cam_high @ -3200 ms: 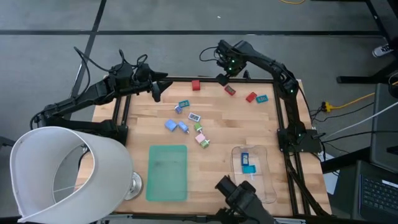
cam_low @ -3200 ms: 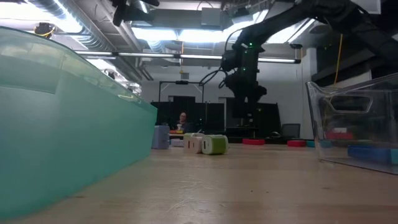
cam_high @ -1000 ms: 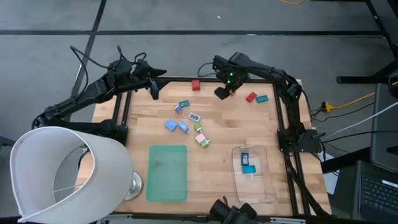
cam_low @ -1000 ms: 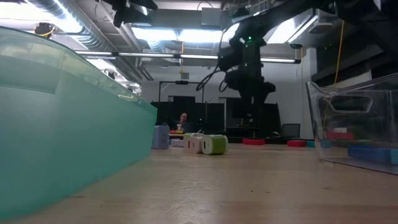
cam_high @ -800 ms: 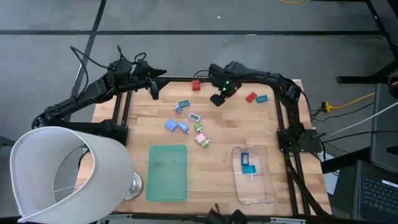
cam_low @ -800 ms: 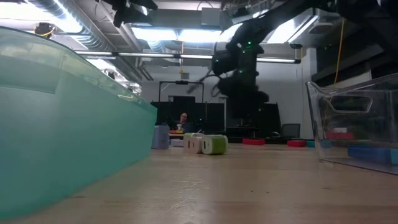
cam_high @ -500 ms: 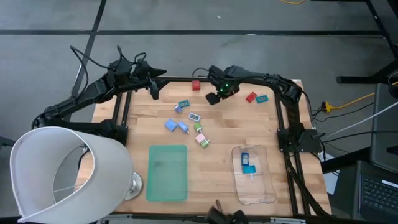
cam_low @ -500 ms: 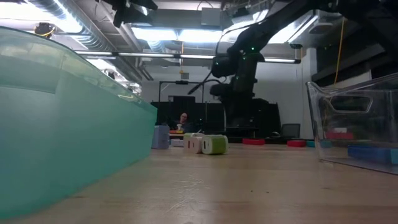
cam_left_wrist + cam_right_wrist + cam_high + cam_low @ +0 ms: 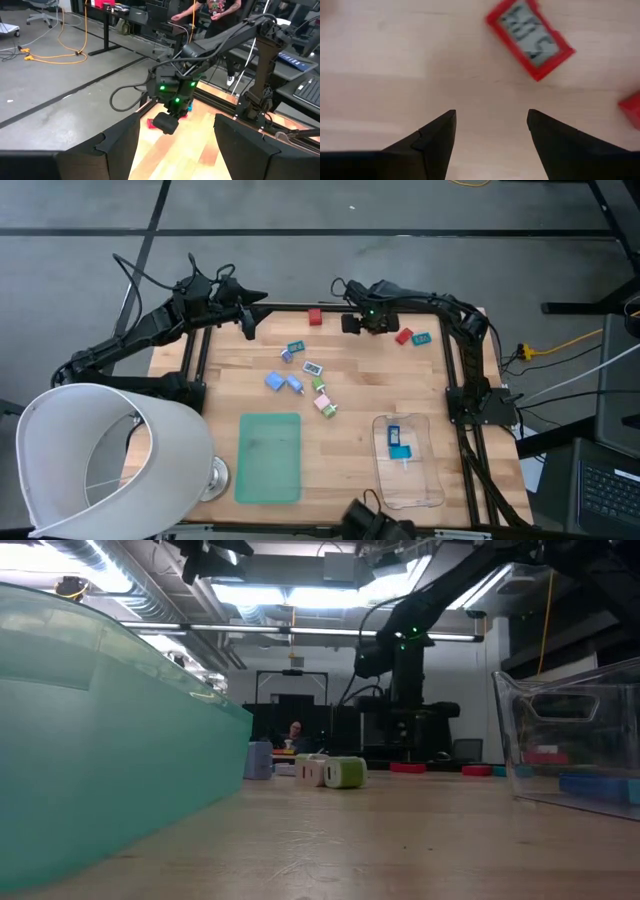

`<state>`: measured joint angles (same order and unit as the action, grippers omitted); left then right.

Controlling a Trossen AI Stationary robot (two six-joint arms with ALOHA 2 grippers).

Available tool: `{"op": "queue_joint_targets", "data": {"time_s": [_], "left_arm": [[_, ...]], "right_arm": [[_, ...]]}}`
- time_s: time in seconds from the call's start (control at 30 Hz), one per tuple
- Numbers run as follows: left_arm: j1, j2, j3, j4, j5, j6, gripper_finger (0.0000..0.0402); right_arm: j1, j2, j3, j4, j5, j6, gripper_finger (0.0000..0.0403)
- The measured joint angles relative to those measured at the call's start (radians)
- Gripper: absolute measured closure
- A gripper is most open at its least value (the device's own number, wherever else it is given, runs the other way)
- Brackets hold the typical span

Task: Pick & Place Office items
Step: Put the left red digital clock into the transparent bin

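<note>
Red plastic, with a white label printed in dark characters: the small red labelled piece [image 9: 530, 38] lies flat on the wooden counter [image 9: 350, 395], just ahead of the right gripper [image 9: 490, 131], whose jaws stand spread with nothing between them. In the high view the right gripper [image 9: 352, 323] hovers near the far edge of the counter, between a bare red block [image 9: 315, 317] and a second red piece [image 9: 403, 336] with a teal labelled piece [image 9: 421, 338] beside it. The other office items sit nearer the clear plastic tray [image 9: 430, 480]: a loose cluster of blue, teal, green and pink pieces [image 9: 305, 380] lies between the far edge and the tray, and two blue pieces [image 9: 398, 442] already rest inside it. A green plastic bin stands beside the tray, bare. The left gripper [image 9: 250, 330] waits at the far corner of the counter, well apart from the tray, its jaws also spread and holding nothing.

The red piece looks rigid, very light and smooth-sided, so it would likely skid or tip if nudged off-centre. Its short sides appear the best purchase, the jaws straddling the body squarely and closing on the plastic edges, not the label face. It is turned at an angle to the fingers, so the wrist probably needs some rotation first.
</note>
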<state>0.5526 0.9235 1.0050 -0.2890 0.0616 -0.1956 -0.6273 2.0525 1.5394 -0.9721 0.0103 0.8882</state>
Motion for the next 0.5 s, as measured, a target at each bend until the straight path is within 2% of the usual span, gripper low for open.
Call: {"op": "queue_joint_targets", "data": {"time_s": [0.3,0.5], "left_arm": [[0.000,0.000,0.000,0.000,0.021,0.017,0.0151],[0.000,0.000,0.000,-0.003,0.022,0.019,0.0151]], "right_arm": [[-0.046,-0.005,-0.031,0.030,0.016,0.032,0.0149],[-0.085,-0.007,-0.031,-0.017,0.054,-0.065,0.0149]]}}
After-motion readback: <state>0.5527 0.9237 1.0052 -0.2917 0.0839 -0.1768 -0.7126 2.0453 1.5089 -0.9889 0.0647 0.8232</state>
